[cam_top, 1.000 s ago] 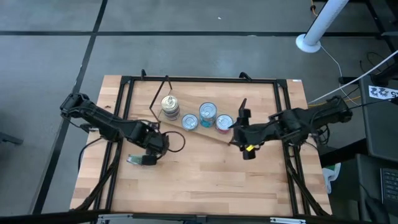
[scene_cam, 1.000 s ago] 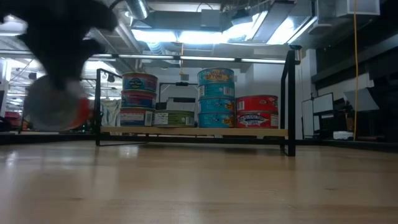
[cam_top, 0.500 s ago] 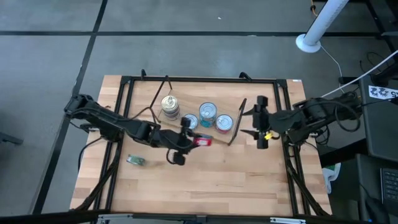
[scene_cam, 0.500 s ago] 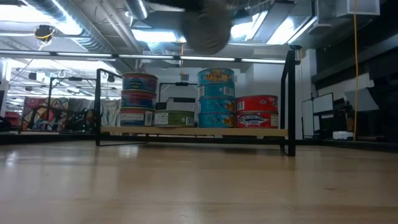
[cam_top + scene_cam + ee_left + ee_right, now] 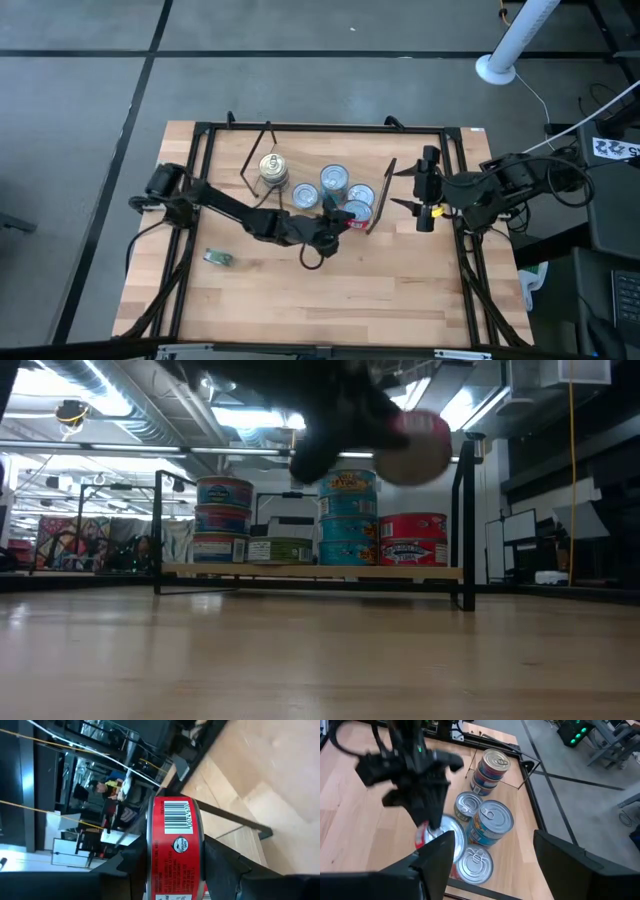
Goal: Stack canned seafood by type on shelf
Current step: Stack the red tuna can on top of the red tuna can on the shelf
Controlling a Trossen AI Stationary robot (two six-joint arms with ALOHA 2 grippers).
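One red tin [image 5: 175, 847] is clamped in the left end effector [image 5: 340, 222] above the red stack [image 5: 412, 540] at the shelf's [image 5: 310, 571] right end, needing lowering squarely on; the right end effector [image 5: 428, 190] waits wide, right of the shelf.

The light-wood bench [image 5: 330, 290] inside its black frame carries the shelf [image 5: 300, 571], a pale board on thin black wire legs. On the shelf stand 4 groups of tins [image 5: 348, 517]: 3 blue-labelled, 1 low green, 4 teal, 2 red. A small green object [image 5: 219, 259] lies apart on the bench.
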